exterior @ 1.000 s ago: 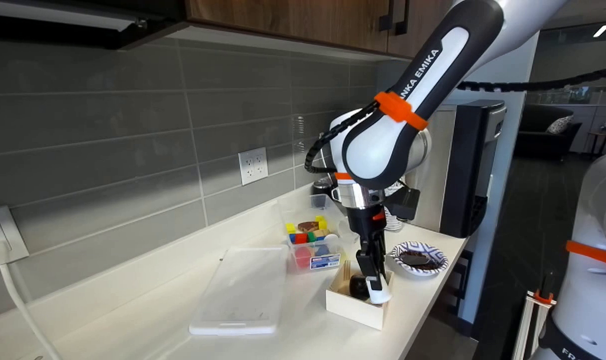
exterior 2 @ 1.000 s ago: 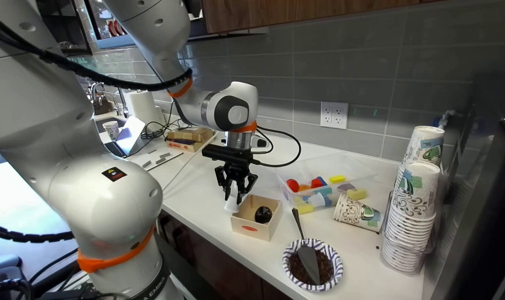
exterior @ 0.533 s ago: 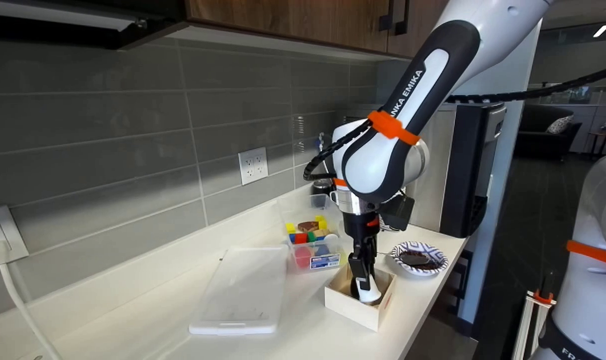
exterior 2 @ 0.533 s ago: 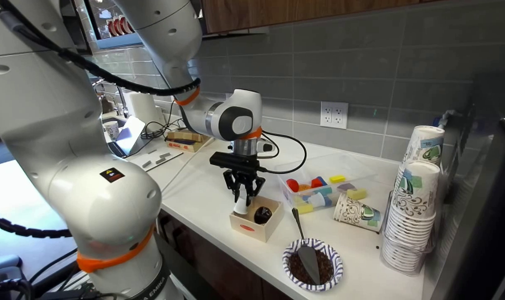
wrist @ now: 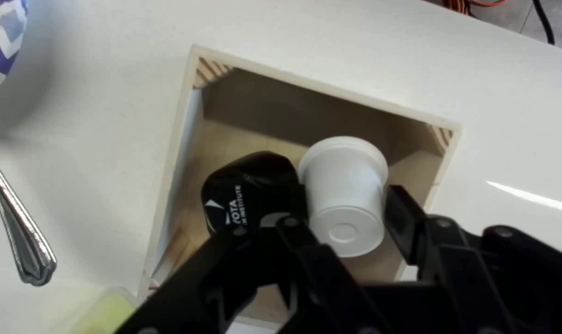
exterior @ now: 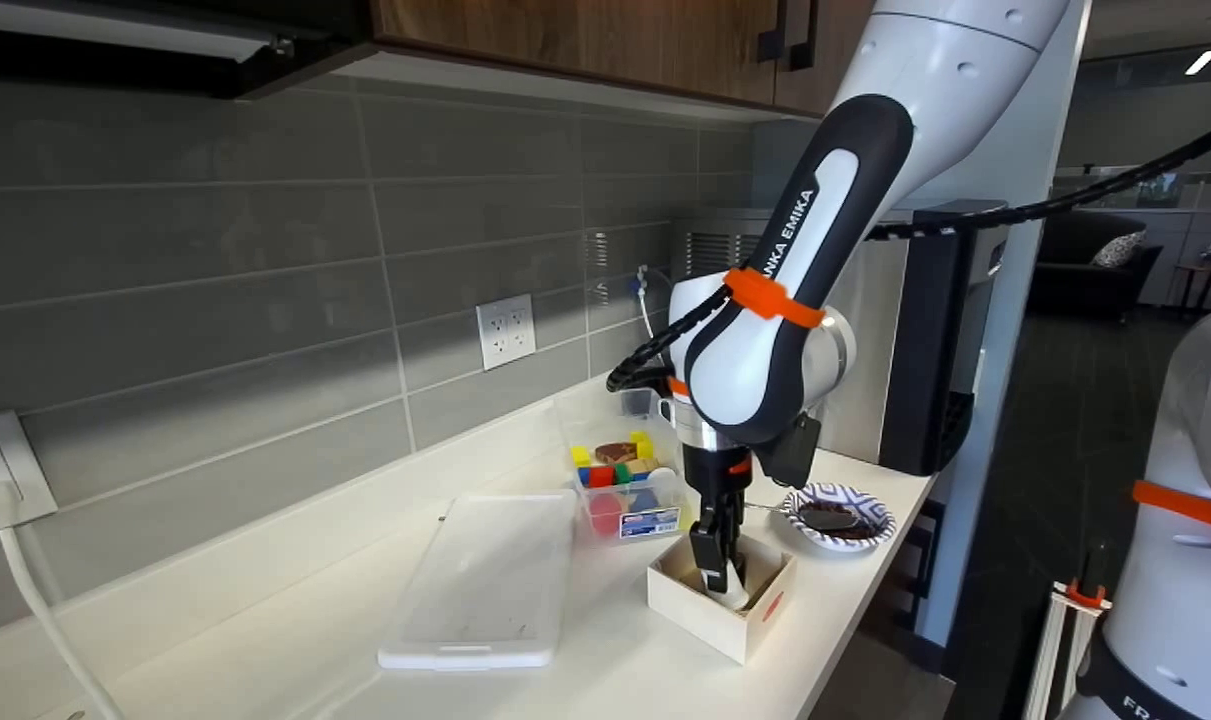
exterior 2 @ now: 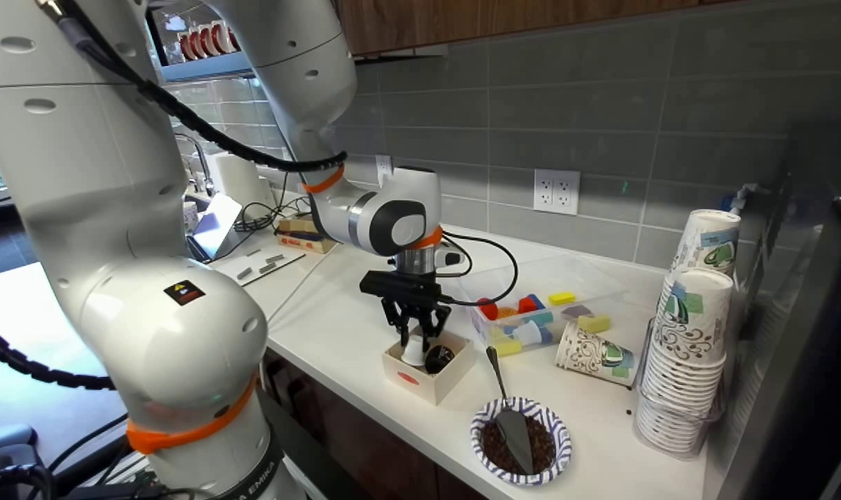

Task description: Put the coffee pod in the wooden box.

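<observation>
The white coffee pod (wrist: 343, 195) is between the fingers of my gripper (wrist: 348, 204), both pads at its sides. The gripper is opening around it. The pod is tilted, its small closed base towards the wrist camera. The pale wooden box (wrist: 325, 86) stands below and around the pod. In an exterior view the gripper (exterior 2: 415, 342) has the pod (exterior 2: 412, 354) inside the walls of the box (exterior 2: 410, 378). Whether the pod touches the box floor cannot be told. A black round object with white lettering (wrist: 250, 190) lies in the box, beside the pod and partly behind a finger.
A clear tub of coloured pieces (exterior: 650, 523) stands behind the box. A patterned bowl (exterior 2: 561, 444) holds dark bits and a spatula (exterior 2: 514, 437). A paper cup (exterior 2: 596, 353) lies near a cup stack (exterior 2: 691, 333). A white lid (exterior: 485, 580) lies on the counter.
My gripper has moved down with the pod in it, from above the box's edge to inside its walls. The box has shifted slightly.
</observation>
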Motion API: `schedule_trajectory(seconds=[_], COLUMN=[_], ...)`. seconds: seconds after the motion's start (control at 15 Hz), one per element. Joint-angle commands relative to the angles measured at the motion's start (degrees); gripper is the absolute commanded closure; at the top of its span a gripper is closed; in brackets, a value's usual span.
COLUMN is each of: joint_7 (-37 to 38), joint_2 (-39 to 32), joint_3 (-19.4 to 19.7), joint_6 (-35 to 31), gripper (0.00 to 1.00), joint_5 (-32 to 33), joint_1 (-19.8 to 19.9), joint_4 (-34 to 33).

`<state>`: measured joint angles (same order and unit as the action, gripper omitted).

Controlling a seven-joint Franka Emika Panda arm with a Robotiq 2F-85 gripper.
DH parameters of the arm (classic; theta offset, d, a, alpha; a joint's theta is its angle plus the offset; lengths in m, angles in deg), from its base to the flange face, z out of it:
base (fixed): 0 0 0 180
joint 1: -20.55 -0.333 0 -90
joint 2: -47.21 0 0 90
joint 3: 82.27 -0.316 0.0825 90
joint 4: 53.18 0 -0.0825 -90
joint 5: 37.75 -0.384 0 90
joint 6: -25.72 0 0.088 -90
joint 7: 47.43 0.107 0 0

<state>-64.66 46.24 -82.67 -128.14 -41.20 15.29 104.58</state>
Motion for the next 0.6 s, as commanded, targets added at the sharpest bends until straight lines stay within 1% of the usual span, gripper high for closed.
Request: schedule_trajectory(seconds=[0.0,0.07,0.2,0.53], joint_7=[-2.4,-2.7,-3.0,-2.5], joint_2=[-1.3,-1.6,-1.4,-1.1], joint_3=[-1.0,-1.0,-1.2,-1.7], joint_6=[-2.3,-2.8,-2.7,-2.3], gripper=[0.21,0.12,0.01,0.0], joint_5=[-1.9,-2.2,-2.4,-2.5], joint_1=[1.5,1.7,1.9,2.0], joint_4=[-0.1,-0.1,-0.1,-0.1])
